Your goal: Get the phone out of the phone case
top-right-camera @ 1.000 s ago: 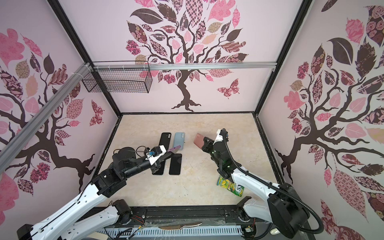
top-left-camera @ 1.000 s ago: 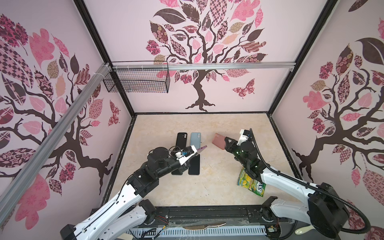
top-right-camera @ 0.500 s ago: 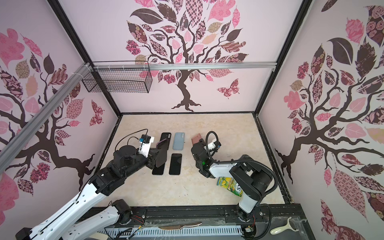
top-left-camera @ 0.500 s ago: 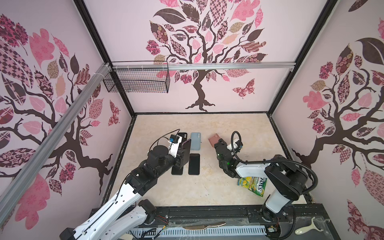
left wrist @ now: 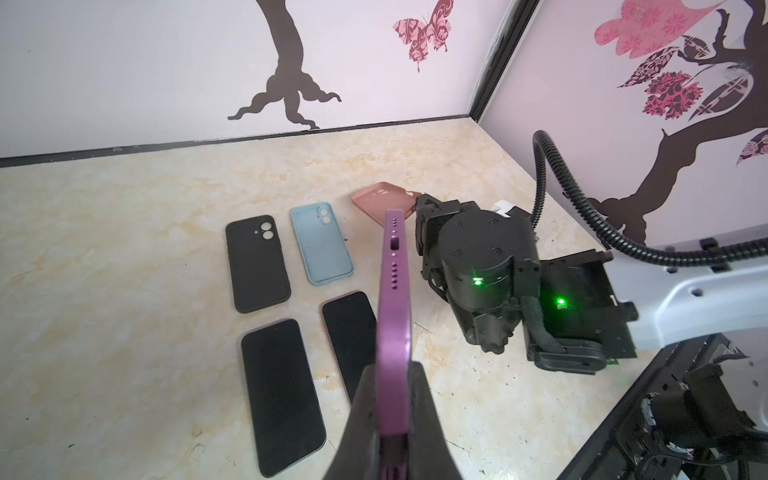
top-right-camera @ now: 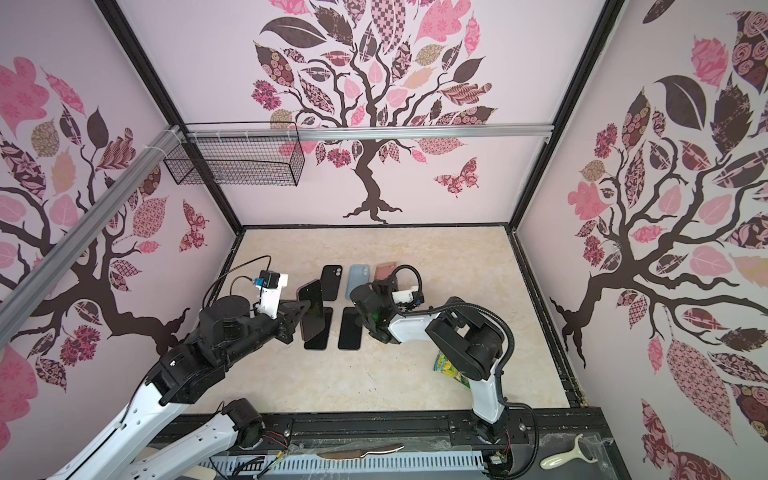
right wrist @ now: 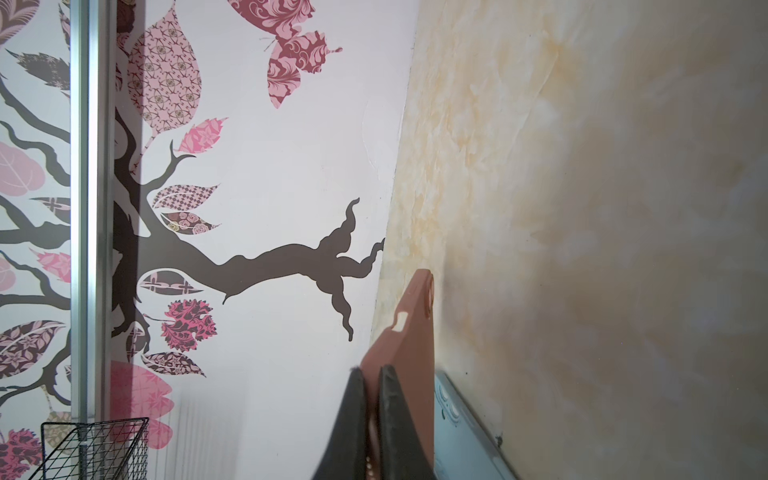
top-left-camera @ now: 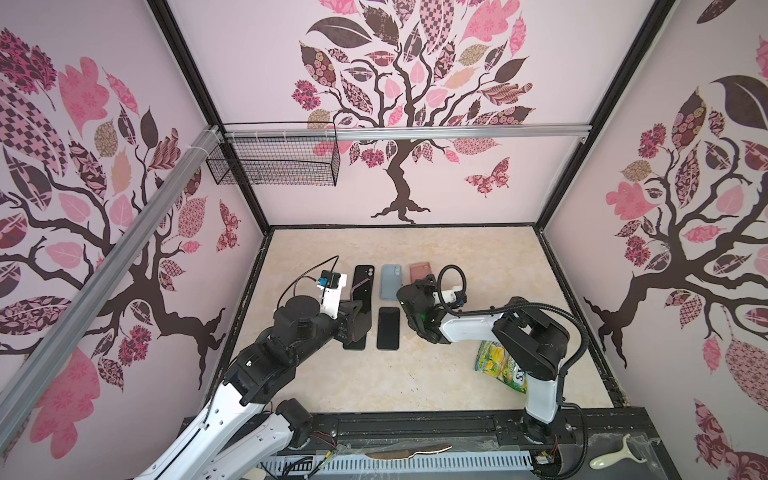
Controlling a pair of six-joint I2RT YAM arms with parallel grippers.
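Note:
A purple phone (left wrist: 394, 286) is held up on edge, and my left gripper (left wrist: 392, 374) is shut on its lower end. Both top views show it upright (top-right-camera: 311, 307) above the left dark phone, with the left gripper (top-right-camera: 296, 316) beside it. The pink phone case (top-left-camera: 420, 272) is apart from the phone, at the back of the row, right of the blue case. My right gripper (right wrist: 372, 374) is shut on one wall of this case (right wrist: 411, 332), which is tilted and low over the table. In a top view the right gripper (top-left-camera: 419, 286) sits just in front of the case.
A black case (top-left-camera: 364, 280) and a blue case (top-left-camera: 390, 282) lie side by side, with two dark phones (top-left-camera: 388, 328) face up in front of them. A yellow-green snack bag (top-left-camera: 494, 365) lies under the right arm's elbow. A wire basket (top-left-camera: 274, 164) hangs at back left.
The left gripper turned the purple phone round in the air and drew it back left. The right arm folded in and brought the pink case down beside the blue case.

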